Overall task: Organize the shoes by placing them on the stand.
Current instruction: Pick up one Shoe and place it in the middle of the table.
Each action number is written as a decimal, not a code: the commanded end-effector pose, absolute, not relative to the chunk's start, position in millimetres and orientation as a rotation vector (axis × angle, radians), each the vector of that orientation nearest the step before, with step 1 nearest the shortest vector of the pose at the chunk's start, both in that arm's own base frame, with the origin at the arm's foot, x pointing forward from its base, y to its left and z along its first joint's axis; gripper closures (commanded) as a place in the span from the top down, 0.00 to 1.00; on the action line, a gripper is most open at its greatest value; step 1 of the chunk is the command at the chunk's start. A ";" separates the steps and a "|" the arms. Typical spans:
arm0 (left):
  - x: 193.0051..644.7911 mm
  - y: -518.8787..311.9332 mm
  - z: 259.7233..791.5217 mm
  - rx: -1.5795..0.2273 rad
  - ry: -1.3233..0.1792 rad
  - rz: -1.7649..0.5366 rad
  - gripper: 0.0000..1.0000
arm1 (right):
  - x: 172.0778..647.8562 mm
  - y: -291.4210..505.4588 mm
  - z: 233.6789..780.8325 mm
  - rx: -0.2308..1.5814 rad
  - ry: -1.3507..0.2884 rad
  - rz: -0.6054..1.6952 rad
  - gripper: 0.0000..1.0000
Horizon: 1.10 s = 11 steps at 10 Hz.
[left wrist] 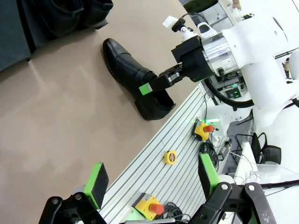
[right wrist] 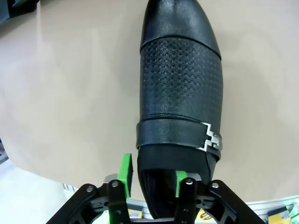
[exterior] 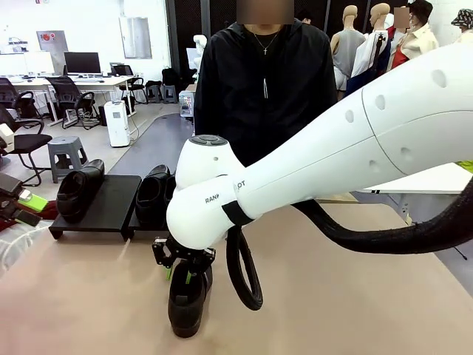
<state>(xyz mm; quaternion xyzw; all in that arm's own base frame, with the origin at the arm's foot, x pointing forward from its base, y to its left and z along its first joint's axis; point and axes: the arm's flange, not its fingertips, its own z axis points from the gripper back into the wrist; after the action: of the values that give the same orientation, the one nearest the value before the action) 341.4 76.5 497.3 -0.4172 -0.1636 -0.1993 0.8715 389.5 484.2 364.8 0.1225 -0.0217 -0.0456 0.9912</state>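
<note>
One black shoe lies on the tan table near the front edge, toe away from me; the left wrist view shows this shoe too. My right gripper reaches down at its heel. In the right wrist view the shoe has a buckle strap, and the right gripper straddles its side wall, one pad outside and one inside the opening, jaws apart. The stand at the far left carries one shoe on its left platform and two shoes on the right one. My left gripper hangs open, off the table's edge.
A person in black stands at the far side behind the stand. A black cable loop hangs from my right arm beside the shoe. An aluminium rail with a yellow tape measure and button boxes runs along the near table edge.
</note>
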 end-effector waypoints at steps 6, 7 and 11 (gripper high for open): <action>339.8 78.9 497.0 -0.874 -0.347 -0.438 1.00 | 319.3 344.5 492.2 0.206 0.017 0.192 1.00; 339.8 78.9 497.0 -0.874 -0.347 -0.438 1.00 | 316.5 299.2 502.3 0.232 0.067 0.254 1.00; 339.8 78.9 497.0 -0.874 -0.347 -0.438 1.00 | 302.5 118.2 511.7 0.444 0.093 0.277 1.00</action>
<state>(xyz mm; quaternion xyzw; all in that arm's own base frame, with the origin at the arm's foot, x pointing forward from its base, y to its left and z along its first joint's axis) 341.4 77.1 497.3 -0.4172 -0.1638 -0.1987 0.8716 302.6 145.2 513.9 0.1915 0.0546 0.1621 0.9665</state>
